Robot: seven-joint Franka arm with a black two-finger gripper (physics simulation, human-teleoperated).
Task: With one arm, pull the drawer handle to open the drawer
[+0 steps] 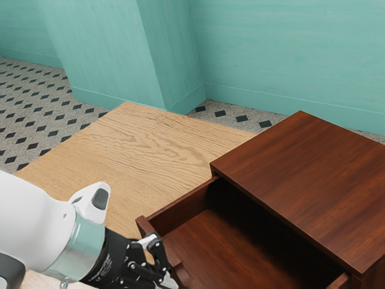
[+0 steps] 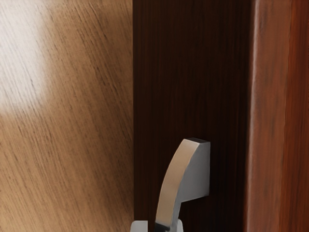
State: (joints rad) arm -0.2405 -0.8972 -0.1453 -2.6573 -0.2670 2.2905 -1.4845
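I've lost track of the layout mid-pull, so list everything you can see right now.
Cabinet: one, dark red-brown wood, at the exterior view's right.
Drawer: one, same dark wood, standing open out of the cabinet toward the arm, nothing inside.
Handle: one, silver metal, on the drawer's front, just under the hand.
Table: one, light oak, at the centre of the exterior view.
Floor: pale tiles with black diamonds, beyond the table.
Walls: teal, at the back.
Arm: one, white, at the exterior view's lower left.
Gripper: one, black, at the drawer's front.
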